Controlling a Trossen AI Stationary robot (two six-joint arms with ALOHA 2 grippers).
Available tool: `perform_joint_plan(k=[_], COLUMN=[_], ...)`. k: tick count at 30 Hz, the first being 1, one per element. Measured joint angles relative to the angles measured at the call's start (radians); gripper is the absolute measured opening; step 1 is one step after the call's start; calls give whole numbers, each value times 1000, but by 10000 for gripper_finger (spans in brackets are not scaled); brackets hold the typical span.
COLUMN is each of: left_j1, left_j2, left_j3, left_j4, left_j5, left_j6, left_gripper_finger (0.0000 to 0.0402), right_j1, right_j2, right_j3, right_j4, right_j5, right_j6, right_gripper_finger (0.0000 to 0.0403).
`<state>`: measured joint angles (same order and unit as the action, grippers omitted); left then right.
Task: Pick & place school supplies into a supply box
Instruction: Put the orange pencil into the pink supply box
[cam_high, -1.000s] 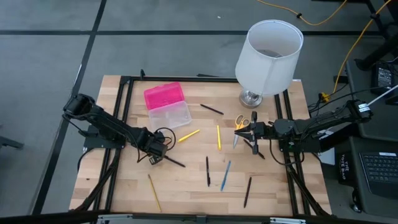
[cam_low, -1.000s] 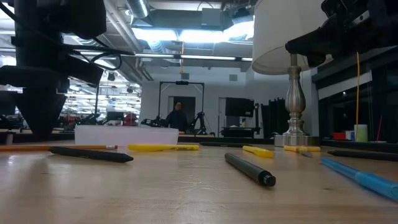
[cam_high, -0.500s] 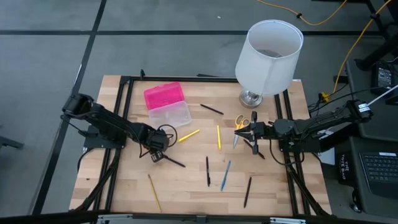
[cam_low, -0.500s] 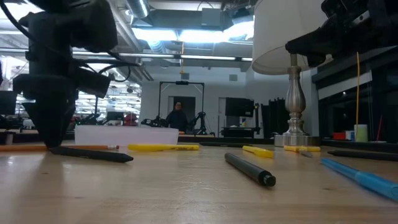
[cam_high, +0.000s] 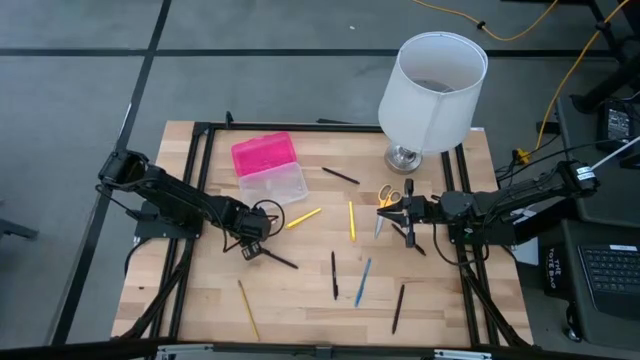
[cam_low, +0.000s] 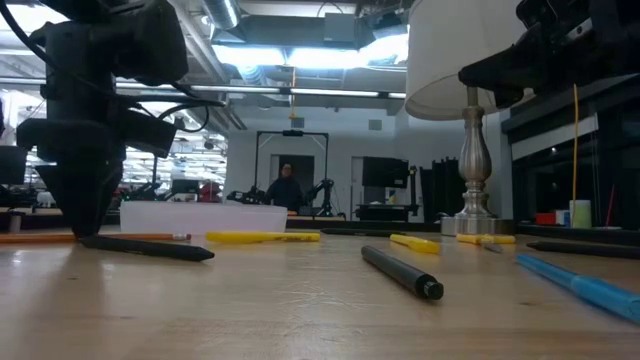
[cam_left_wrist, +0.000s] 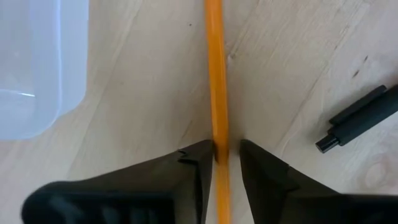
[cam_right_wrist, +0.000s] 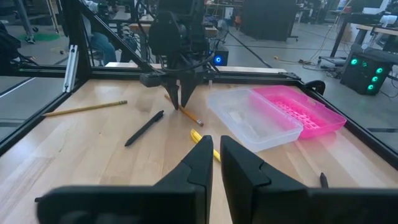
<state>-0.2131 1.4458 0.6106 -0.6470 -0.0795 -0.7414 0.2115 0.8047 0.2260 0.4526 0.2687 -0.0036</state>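
Pretty tight spot for the left hand (cam_high: 252, 250): the open clear-and-pink plastic pencil case (cam_high: 268, 170) sat just beside it, a black pen (cam_high: 277, 258) right next to it. The big white lampshade lamp (cam_high: 432, 95) blocked the far right corner; the wooden counter (cam_high: 300, 310) near the front edge was roomier.

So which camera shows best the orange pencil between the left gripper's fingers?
The left wrist view: the orange pencil fills it, lying between the left gripper fingers. The right wrist view shows it small; the high view hides it under the gripper.
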Motion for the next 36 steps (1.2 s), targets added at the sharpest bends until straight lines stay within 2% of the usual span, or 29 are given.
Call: perform_joint_plan(k=[14,23,28,36], left_j1=[-19,-64,-90,-94], left_j2=[1,-4,-52,-155], left_j3=[0,-2,-11,-15], left_j4=[-5,-7,-4,-57], left_j5=[-29,-63,-112,-122], left_j6=[-34,-33,-57,-57], left_gripper_finger=[22,17,15,15], right_j1=[0,0,0,0], right_j2=[0,0,0,0], right_j3=[0,0,0,0], right_j4=[-1,-1,-1,-1], right_j5=[0,0,0,0], right_j6=[2,2,3,3], right_gripper_finger=[37,37,37,37])
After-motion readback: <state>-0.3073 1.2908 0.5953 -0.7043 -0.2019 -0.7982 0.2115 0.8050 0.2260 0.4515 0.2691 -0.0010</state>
